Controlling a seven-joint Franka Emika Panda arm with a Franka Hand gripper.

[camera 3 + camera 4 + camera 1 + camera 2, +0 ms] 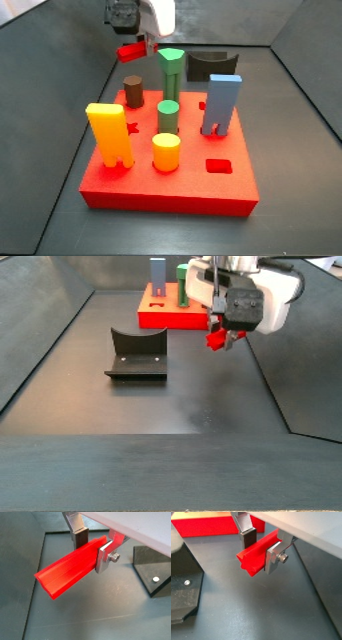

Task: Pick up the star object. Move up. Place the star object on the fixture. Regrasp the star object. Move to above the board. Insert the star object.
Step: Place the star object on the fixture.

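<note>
The end effector (93, 549) is clamped on the star object (70, 569), its silver fingers (105, 557) pressing the red bar from either side; in both wrist views the bar juts out well past the plates with nothing beneath it but the dark floor. In a side view the end effector (225, 328) hangs in the air with the star object (217, 338) under it, clear of the floor and off to one side of the fixture (136, 353), which sits empty — its hollow holds nothing. So the pick-up looks done and the lift is either done or nearly so, though how high the bar hangs is hard to judge from these angles. Left to do, by my reading: setting the bar into the fixture, regrasping it, carrying it above the board (171, 185) and inserting it. The board already carries several pegs — yellow (110, 135), green (173, 72), blue (222, 104) — and an open hole (221, 165) shows near its front edge, though its shape is too small here to say whether it is the star's.
</note>
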